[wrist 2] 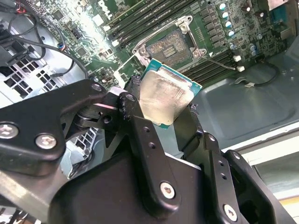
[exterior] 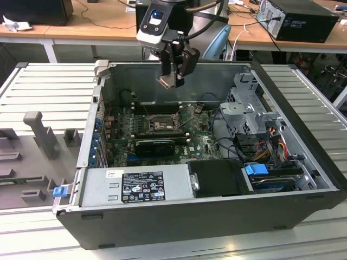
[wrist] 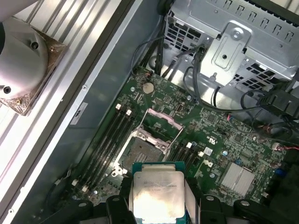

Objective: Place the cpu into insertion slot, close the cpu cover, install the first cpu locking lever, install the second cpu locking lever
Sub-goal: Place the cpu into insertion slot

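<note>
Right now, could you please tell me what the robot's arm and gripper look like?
The arm's wrist is silver-grey and black with a small blue patch, and a black cable loops away from it. The matte black metal gripper has jointed, bar-shaped fingers pinned together with round silver screws.

cpu (exterior: 166,81) above the insertion slot (exterior: 161,124)

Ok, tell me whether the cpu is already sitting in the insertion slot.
No: in the second wrist view the gripper holds the cpu above the board, apart from the insertion slot, which lies bare.
</note>
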Motion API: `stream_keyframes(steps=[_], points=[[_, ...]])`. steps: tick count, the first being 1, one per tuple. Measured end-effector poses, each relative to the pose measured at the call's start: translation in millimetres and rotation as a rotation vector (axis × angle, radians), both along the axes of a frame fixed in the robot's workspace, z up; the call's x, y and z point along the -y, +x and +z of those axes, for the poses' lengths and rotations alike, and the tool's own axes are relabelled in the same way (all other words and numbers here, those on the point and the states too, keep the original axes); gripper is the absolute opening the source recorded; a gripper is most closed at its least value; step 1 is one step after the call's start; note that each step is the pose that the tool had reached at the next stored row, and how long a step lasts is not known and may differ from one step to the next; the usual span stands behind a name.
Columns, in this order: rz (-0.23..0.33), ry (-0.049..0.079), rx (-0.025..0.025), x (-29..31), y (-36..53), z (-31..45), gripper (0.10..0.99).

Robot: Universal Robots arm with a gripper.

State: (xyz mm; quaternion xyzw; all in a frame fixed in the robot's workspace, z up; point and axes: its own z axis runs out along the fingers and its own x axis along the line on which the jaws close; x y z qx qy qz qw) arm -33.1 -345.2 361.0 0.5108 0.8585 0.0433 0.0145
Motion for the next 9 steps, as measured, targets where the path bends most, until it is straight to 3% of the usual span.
stream_keyframes(steps=[9], points=[[-0.051, 0.0, 0.0, 0.0, 0.0, -0.3, 0.529]])
